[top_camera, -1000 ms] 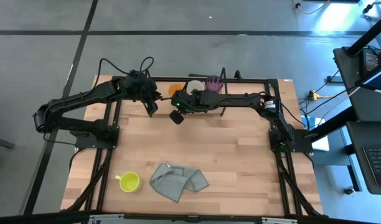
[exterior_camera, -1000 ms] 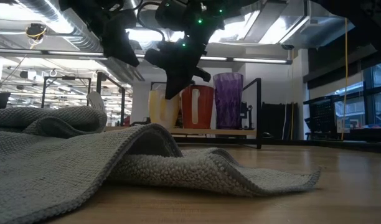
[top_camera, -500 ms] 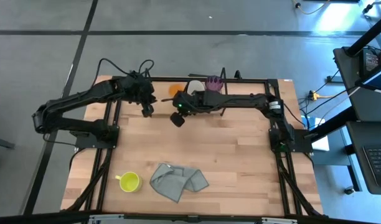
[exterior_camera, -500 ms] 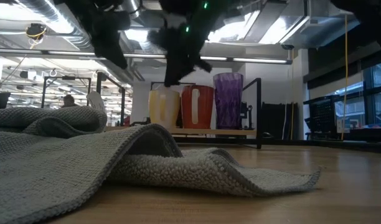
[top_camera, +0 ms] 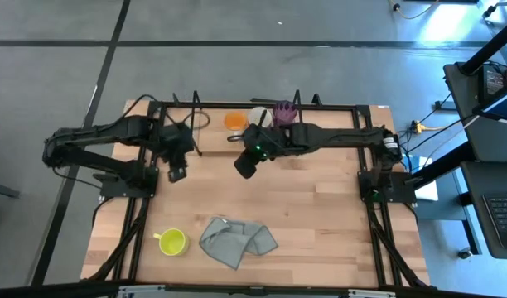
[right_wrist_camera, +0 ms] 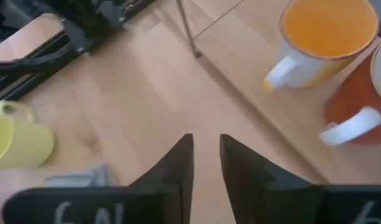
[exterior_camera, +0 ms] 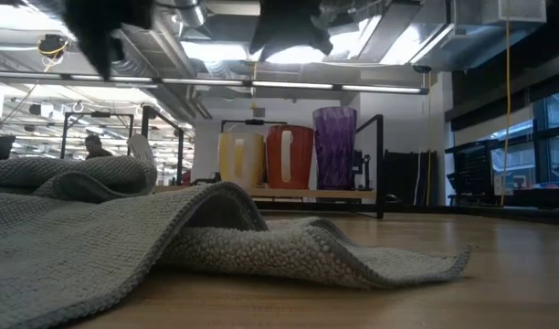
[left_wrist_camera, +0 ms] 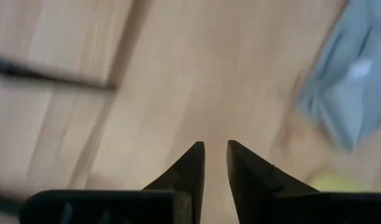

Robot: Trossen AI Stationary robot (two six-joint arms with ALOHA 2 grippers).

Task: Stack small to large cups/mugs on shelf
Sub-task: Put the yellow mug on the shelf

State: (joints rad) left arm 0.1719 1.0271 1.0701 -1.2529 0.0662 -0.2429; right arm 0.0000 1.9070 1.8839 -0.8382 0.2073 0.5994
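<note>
Two dark, jointed arms carry black cables. The right arm (top_camera: 320,136) shows a green indicator light. Gripper fingers (left_wrist_camera: 187,171) are black and tapered.

Three cups stood in a row on the shelf (top_camera: 296,112) at the far edge of the surface (top_camera: 320,207): the orange mug (top_camera: 234,121) on the left, the red mug (top_camera: 259,115) in the middle, the tumbler (top_camera: 284,111) on the right. The fourth mug (top_camera: 172,242) sat near the front-left corner, with the cloth (top_camera: 237,241) just beside it to the right. The left gripper (top_camera: 176,173) hung left of centre, the right gripper (top_camera: 244,166) just in front of the shelf.
</note>
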